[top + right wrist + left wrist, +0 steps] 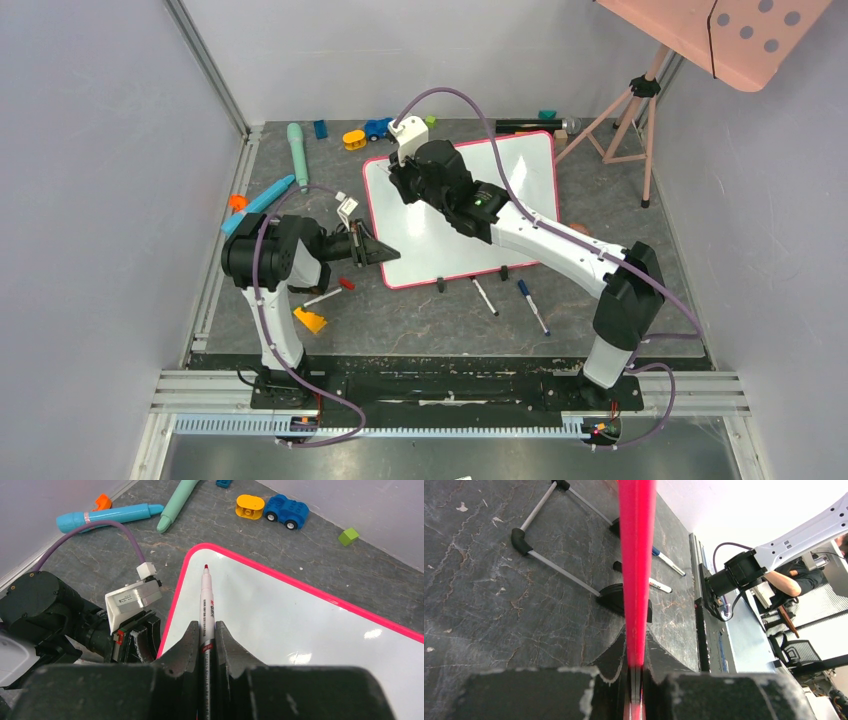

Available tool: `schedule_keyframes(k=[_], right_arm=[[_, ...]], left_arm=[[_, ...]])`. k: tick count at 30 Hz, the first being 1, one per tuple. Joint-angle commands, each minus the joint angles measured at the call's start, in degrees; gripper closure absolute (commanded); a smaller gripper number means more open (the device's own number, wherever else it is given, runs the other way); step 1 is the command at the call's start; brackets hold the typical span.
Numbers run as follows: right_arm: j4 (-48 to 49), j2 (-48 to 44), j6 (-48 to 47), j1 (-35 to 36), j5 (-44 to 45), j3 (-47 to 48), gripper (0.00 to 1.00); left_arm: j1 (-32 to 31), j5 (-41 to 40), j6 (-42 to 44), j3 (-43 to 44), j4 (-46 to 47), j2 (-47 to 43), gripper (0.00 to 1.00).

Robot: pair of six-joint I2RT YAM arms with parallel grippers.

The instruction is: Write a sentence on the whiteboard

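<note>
Here's the whiteboard (470, 215), sitting mid-tabletop (620, 200) with its pink frame all round and its two black feet (441, 284) at the near edge. The left tool (636, 647) comes in from the side, and its fingers are pinching the board's left rim. In the left wrist view the pink edge runs straight up between them.

Over to the right arm, reaching across the board: the right tool (207, 630) is pinching a red marker (206, 602), barrel squeezed tight between the two fingers. The tip points at the board's far-left corner, over the white surface just inside the frame. I cannot tell whether it touches.

Two loose markers (484, 296) lie on the tabletop just in front of the board. Beyond the far corner sit a blue toy car (286, 511), a yellow block (250, 506) and a green cube (348, 536).
</note>
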Motion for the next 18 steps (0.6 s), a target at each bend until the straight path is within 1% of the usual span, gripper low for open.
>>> schedule_keyframes(k=[1,8,12,18], right_arm=[[2.57,-2.25,-0.19,-0.15,-0.19,0.00,1.00],[2.75,-2.28,-0.30,-0.15,0.22,0.18,1.00],[2.75,-2.41,-0.45,-0.24,0.42,0.05,1.00],[2.72,-3.27,-0.16,-0.21,0.35,-0.73,1.00]], left_arm=[[0.01,0.85,2.04,-0.26,2.75,0.10,0.97],[0.05,-0.53,2.37,0.07,2.75,0.26,0.98],[0.05,-0.67,2.68,1.10,2.75,1.95,0.98],[-0.04,-3.50,9.68,-2.81,2.73,-1.26,0.98]])
